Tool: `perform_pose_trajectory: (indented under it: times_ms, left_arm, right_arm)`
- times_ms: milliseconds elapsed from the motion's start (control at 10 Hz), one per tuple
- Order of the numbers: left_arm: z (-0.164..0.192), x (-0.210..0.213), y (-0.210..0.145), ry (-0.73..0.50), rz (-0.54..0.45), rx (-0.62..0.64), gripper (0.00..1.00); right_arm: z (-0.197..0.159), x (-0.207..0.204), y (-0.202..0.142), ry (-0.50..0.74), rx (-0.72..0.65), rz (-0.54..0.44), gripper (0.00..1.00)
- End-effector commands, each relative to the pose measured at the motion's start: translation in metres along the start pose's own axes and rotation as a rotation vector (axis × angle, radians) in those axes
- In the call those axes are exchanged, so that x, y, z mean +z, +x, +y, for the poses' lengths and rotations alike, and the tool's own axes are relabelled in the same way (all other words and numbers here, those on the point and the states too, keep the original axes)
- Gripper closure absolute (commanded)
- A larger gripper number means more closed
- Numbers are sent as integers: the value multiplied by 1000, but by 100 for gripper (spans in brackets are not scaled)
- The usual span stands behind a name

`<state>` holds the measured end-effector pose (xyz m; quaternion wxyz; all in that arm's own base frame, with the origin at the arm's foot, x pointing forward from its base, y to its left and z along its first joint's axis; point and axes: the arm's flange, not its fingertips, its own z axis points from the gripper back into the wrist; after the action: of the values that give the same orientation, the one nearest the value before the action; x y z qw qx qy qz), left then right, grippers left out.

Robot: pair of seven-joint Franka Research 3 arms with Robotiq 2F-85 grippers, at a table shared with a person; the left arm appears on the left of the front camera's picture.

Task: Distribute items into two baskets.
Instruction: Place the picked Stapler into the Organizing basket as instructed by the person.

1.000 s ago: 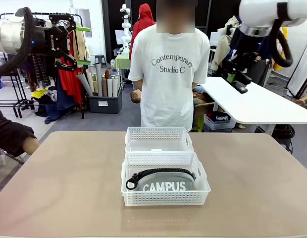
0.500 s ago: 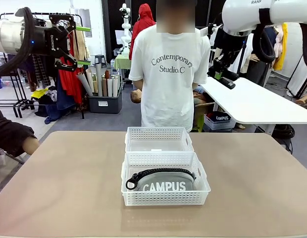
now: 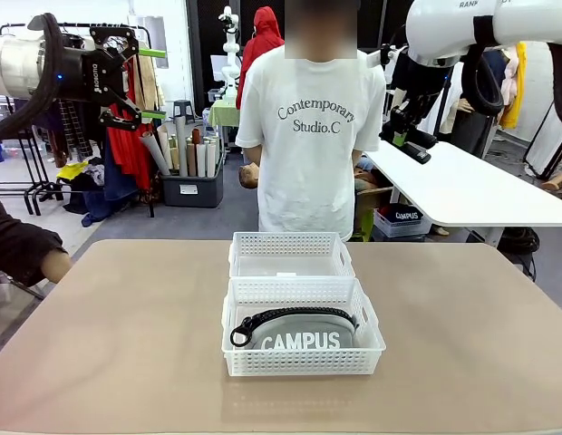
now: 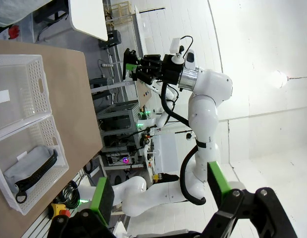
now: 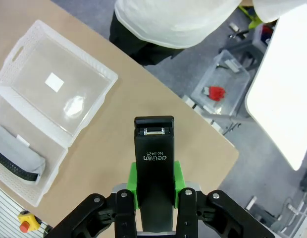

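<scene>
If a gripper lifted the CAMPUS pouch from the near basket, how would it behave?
Probably floppy: the pouch is soft, rounded fabric. Its strap lies loose along the top, so it would likely dangle and might catch the basket lattice.

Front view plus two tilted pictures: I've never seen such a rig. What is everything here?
Two white robot arms share a table with a person opposite. The front picture comes from a fixed camera between the arms; the other two from a camera on each wrist. On the table: a near basket holding a grey pouch, and a far basket behind it. The left gripper is open in the air; the right gripper is shut on a black stapler.
</scene>
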<state>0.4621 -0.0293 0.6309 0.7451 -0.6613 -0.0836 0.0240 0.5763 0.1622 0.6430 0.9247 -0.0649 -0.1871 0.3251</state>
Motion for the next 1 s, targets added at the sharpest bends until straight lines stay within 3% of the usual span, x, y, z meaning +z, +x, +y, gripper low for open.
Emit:
perform_pose_trajectory:
  times_ms: [0,900]
  left_arm:
    - [-1,1,-1,-4,0,-1,0]
    - [-1,1,-1,-4,0,-1,0]
  right_arm:
    - [0,2,0,-1,-7,-5,100]
    - [0,2,0,-1,-7,-5,100]
